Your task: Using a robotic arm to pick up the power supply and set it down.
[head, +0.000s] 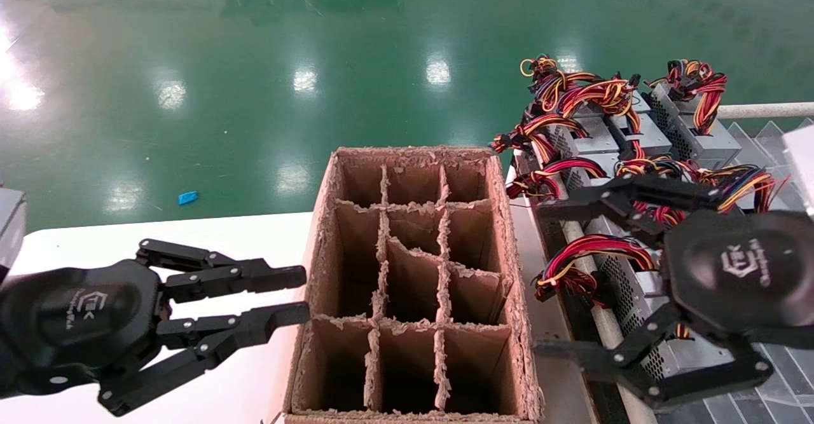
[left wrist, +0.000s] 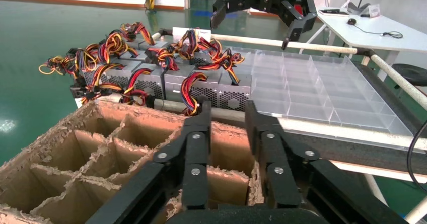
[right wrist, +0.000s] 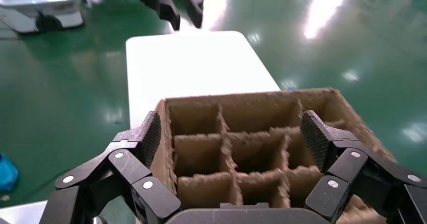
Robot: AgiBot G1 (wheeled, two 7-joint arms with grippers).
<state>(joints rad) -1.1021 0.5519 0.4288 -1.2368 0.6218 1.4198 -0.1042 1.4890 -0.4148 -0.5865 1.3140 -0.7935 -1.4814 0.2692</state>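
Note:
Several grey power supplies with red, yellow and black wire bundles lie in a row on the rack to the right; the nearest power supply [head: 626, 300] sits under my right gripper [head: 540, 278], others [left wrist: 201, 85] lie farther back. The right gripper [right wrist: 231, 133] is wide open and empty, above the rack's edge, pointing at the cardboard box. My left gripper [head: 304, 295] hangs over the white table beside the box's left wall, fingers a little apart, holding nothing. Seen from its own wrist, the left gripper [left wrist: 227, 113] hovers beside the box's compartments.
A brown cardboard box [head: 318, 252] with ragged dividers stands between the arms, its compartments showing nothing inside. A clear plastic compartment tray [left wrist: 322, 88] lies beyond the power supplies. The white table [right wrist: 191, 63] extends left of the box. Green floor lies beyond.

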